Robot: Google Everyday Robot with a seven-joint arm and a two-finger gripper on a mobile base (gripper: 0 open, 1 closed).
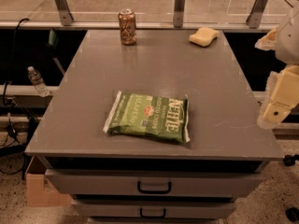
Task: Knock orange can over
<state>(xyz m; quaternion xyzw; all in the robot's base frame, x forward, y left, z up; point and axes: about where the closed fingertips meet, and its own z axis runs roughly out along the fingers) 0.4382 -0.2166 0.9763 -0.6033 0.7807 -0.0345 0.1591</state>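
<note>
Gray table [219, 120] with drawers [154, 186] at 6 o'clock. Green Kettle jalapeño chip bag [148, 117] lies flat just front of table center. Gripper [274, 107] at 3 o'clock, off the table's right edge, touching nothing; spread open. Yellow sponge [204, 36] at 1 o'clock, far edge. Orange can [127, 27] upright at 11 o'clock, far edge, well apart from the gripper.

At the right edge you see your robot's arm [290, 36]: a rounded white shell above boxy, pale cream segments. Its tool [273, 113], the same cream colour, sits just off the table [224, 101] on its right side.
</note>
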